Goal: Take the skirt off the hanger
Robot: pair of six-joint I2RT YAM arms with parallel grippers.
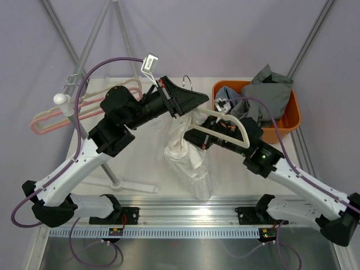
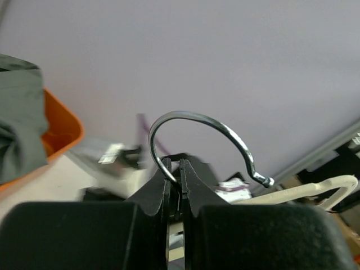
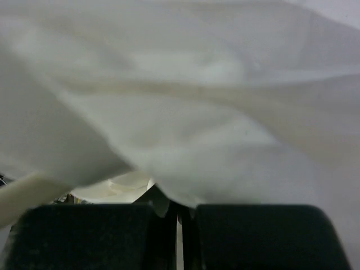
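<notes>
One worktop (image 1: 149, 163), with a skirt (image 1: 188, 154) hanging bunched above it, cream, not yet free. One hanger (image 1: 243, 128), cream, held aloft between the arms, one end buried in the cloth. Left claw (image 1: 209, 100): pressed together on the stem of the metal hook (image 2: 191, 115). Right claw (image 1: 191, 136): pinching a skirt fold, as far as its wrist view shows. Step in hand: stripping the cloth. Next move likely calls for the right claw to draw the cloth down and off while the left holds steady.
</notes>
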